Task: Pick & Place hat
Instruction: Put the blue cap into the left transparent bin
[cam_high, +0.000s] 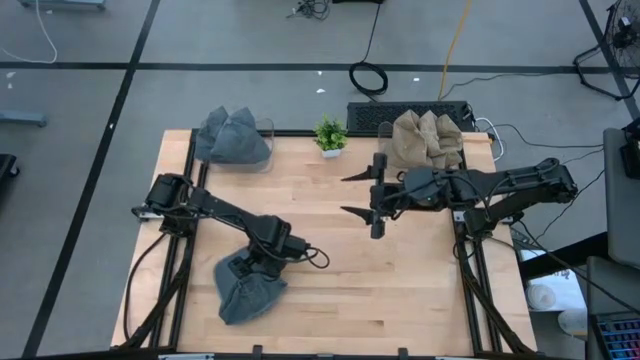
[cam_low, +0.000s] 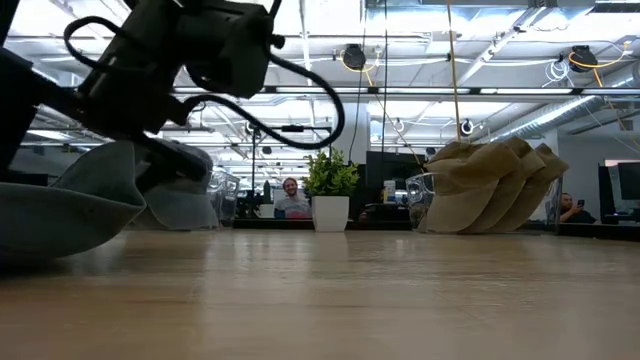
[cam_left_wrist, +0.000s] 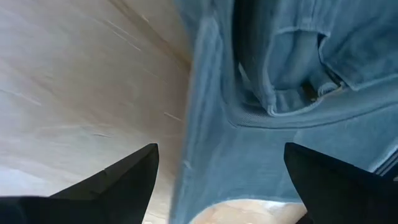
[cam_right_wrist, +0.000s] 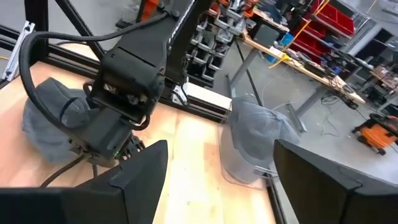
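Note:
A blue-grey hat lies crumpled on the wooden table near its near-left corner; the low view shows the hat resting flat on the wood. My left gripper points steeply down over the hat's far part, open. In the left wrist view my left gripper has one finger over bare wood and the other over the cloth, with the hat's edge between them. My right gripper hangs high over the table's middle, open and with nothing between its fingers, pointing toward the left side. My left gripper stands close above the hat's edge, coming from above and slanting down. Whether its fingers touch the cloth I cannot tell.
A clear bin with stacked blue-grey hats stands at the far left, and a bin of tan hats at the far right. A small potted plant sits between them. Bare wood spreads across the table's middle and near right.

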